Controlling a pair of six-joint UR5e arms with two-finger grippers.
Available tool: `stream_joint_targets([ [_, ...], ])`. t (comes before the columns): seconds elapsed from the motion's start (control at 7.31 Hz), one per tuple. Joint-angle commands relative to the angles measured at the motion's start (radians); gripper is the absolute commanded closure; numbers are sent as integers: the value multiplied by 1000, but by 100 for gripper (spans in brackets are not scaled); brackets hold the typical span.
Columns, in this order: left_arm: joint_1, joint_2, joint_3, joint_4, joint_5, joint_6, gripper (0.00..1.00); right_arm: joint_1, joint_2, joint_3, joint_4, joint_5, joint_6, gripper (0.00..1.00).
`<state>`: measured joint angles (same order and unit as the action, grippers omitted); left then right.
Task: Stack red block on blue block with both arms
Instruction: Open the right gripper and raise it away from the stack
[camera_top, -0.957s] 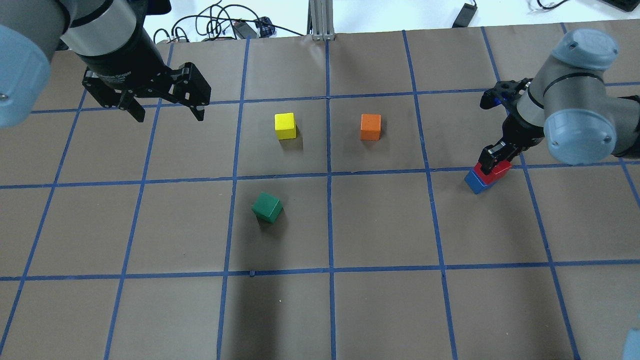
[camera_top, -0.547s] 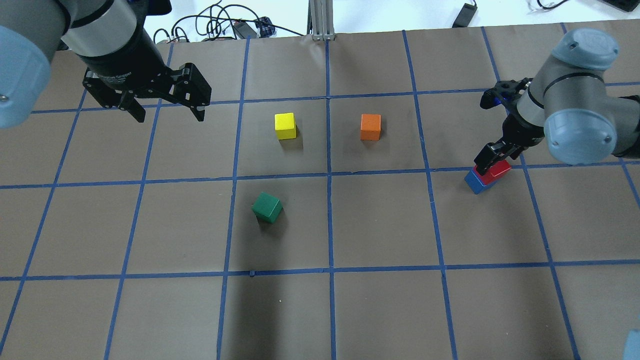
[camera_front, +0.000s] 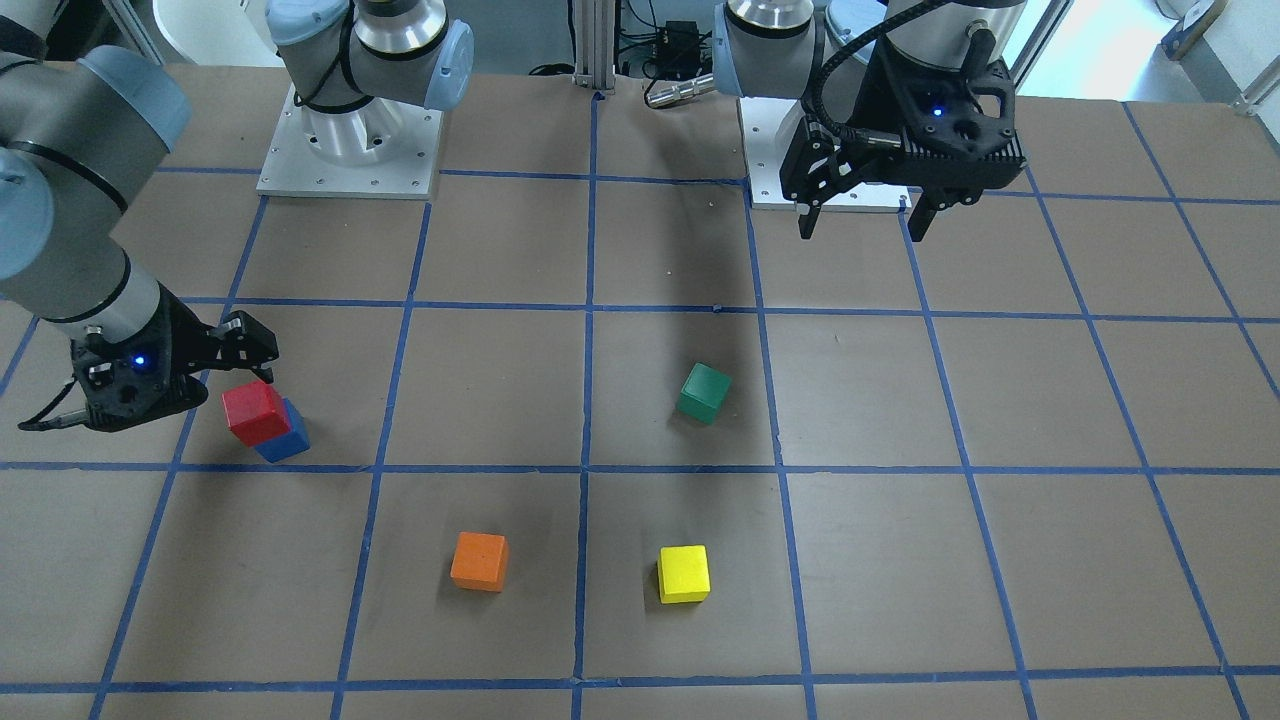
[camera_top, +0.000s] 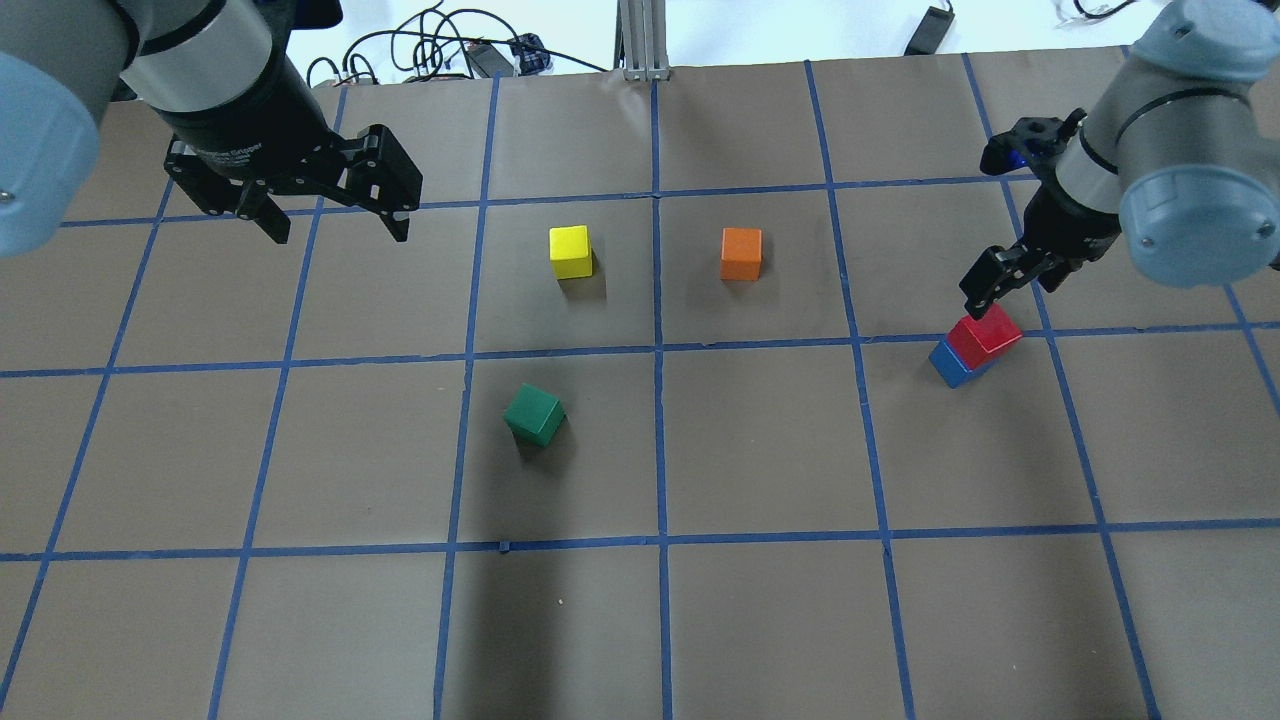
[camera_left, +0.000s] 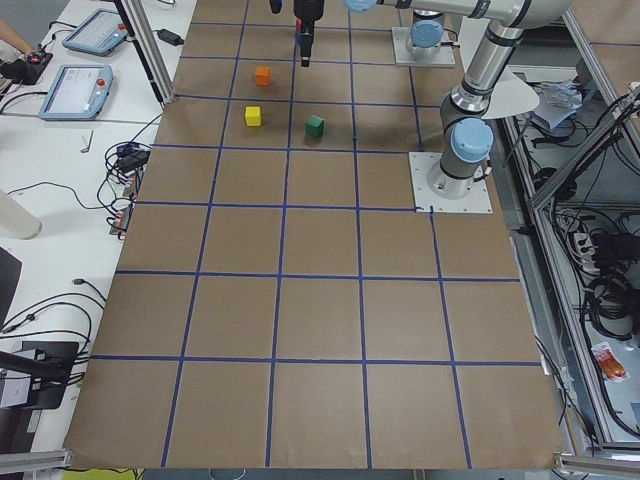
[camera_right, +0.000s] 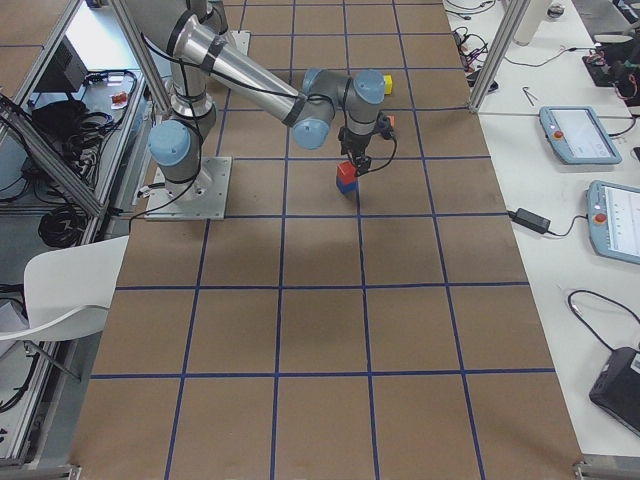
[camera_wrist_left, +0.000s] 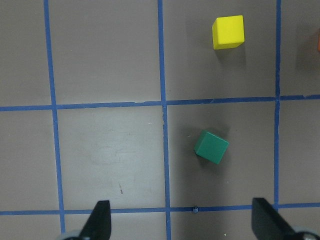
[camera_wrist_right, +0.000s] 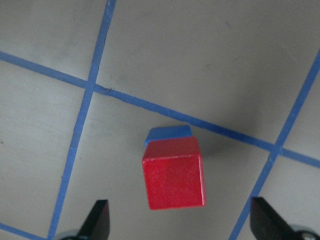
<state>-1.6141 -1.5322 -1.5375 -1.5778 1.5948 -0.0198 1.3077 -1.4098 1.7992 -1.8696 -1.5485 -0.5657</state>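
You have the red block (camera_top: 985, 333) sitting on the blue block (camera_top: 950, 367), well in from the bench (camera_top: 760, 450) edge on the robot's right. The right hand (camera_top: 1010, 283) hovers just above, spread apart and empty. The left hand (camera_top: 340, 232) is likewise spread, holding nothing. Stacking looks done; only withdrawal remains.

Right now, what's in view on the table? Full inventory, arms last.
red block: 1, red, on the blue block, robot's right side
blue block: 1, blue, under the red block
yellow block: 1, yellow, far side, left of centre
orange block: 1, orange, far side, right of centre
green block: 1, green, left of centre, nearer the robot, askew
table: 1, brown, blue tape grid
left arm: 1, silver-grey, over far left, jaws open, empty
right arm: 1, silver-grey, above the stack, jaws open, not touching
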Motion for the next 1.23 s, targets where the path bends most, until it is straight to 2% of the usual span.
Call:
stream_joint_targets([
  [0.0, 2, -3, 0, 5, 1, -2, 0, 4, -44, -140, 235, 4, 151, 0],
  [0.27, 0, 0, 2, 5, -1, -2, 0, 92, -86, -242, 373, -11, 393, 0],
  [0.55, 2, -2, 0, 5, -1, -2, 0, 235, -93, -255, 389, 4, 652, 0],
  [0.68, 2, 0, -1, 5, -1, -2, 0, 313, -94, -258, 383, 4, 705, 0],
  [1.09, 0, 0, -3, 5, 2, 0, 0, 317, -104, -259, 349, -10, 711, 0],
])
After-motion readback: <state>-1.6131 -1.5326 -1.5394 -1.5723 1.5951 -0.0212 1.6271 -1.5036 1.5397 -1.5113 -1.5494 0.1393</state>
